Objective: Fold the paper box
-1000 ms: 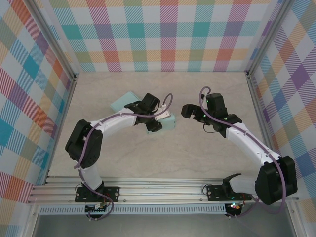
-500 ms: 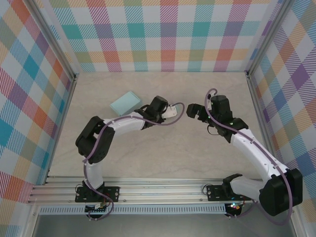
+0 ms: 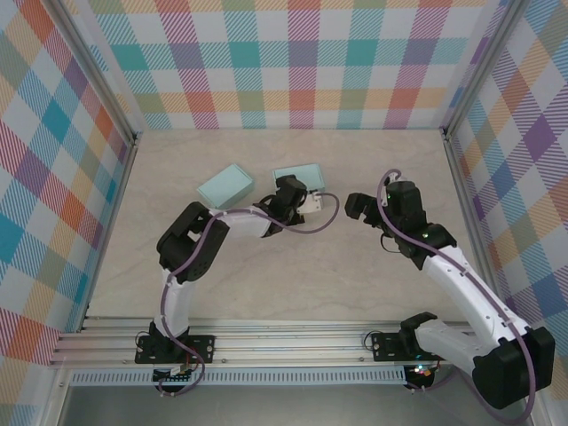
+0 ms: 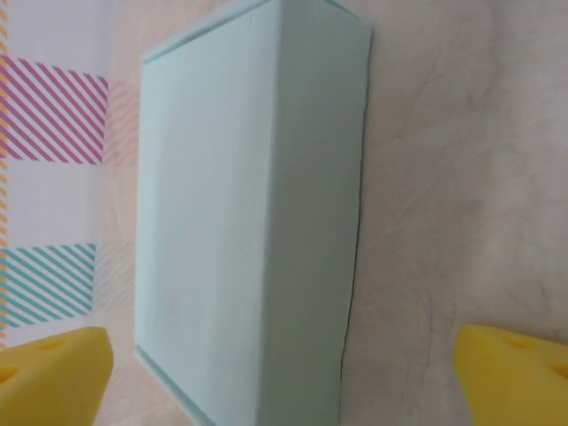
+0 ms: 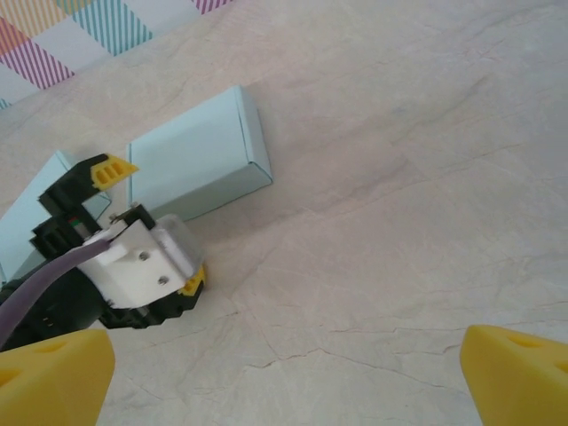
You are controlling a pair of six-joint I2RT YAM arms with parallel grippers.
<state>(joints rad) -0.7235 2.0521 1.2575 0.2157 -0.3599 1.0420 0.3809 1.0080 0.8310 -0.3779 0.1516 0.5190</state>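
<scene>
Left gripper [image 3: 295, 188], jaws wide and empty, sits at the near side of a mint box [image 3: 298, 173]; whether they touch is hard to judge. Right gripper [image 3: 353, 208], also wide and empty, hovers right of the box. The box looks folded shut, but the left arm is still reaching further in. A second box [image 3: 225, 185] lies to its left. Beige marbled table [image 3: 266, 284]; plaid walls [image 3: 293, 62].
</scene>
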